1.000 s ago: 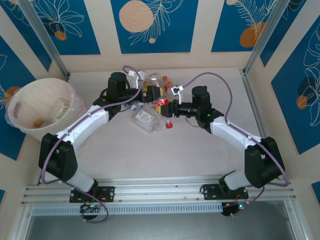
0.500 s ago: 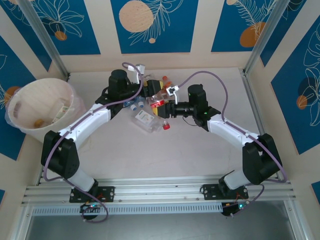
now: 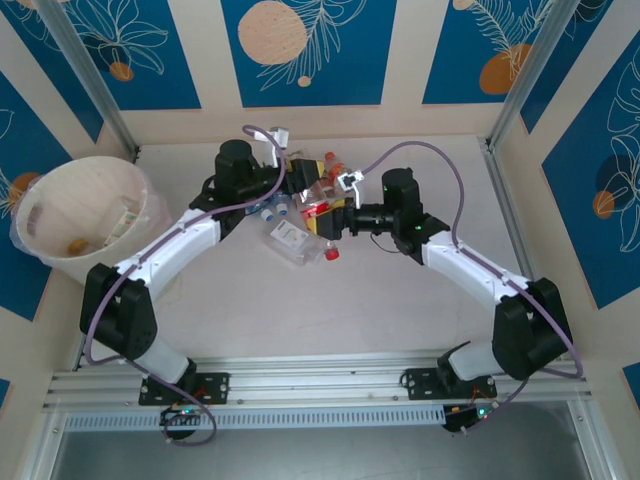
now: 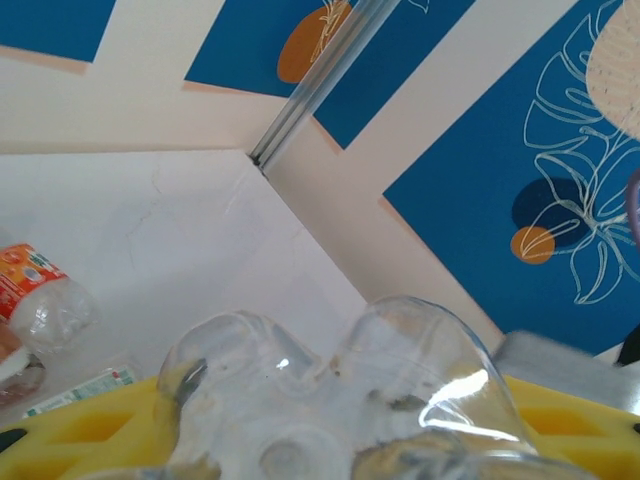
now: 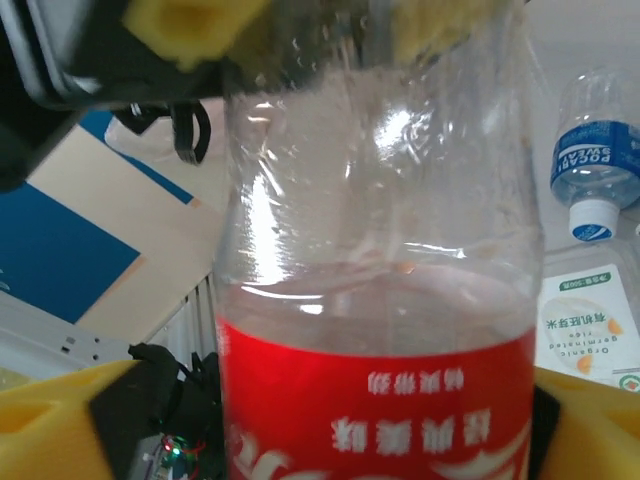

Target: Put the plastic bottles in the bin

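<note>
A clear plastic bottle with a red label [image 3: 319,206] hangs above the table's middle, between my two grippers. My left gripper [image 3: 302,186] is shut on its base, and in the left wrist view [image 4: 330,430] the yellow pads [image 4: 90,435] press the bottle's lobed bottom [image 4: 330,390]. My right gripper [image 3: 330,214] stands open around the labelled end [image 5: 375,400], its yellow pads [image 5: 50,425] standing off the label at each side. More plastic bottles [image 3: 292,240] lie on the table under the grippers. The cream bin [image 3: 95,160] stands at the far left.
A blue-labelled bottle [image 5: 597,160] and a flat white-and-green labelled one [image 5: 590,335] lie below the right gripper. An orange-labelled bottle [image 4: 35,295] lies near the back wall. Inside the bin rest a few items [image 3: 118,222]. Metal frame posts [image 3: 515,90] flank the table.
My left gripper's jaws have closed onto the bottle's base. My right gripper has opened from its grip on the labelled end. Both arms have shifted only slightly.
</note>
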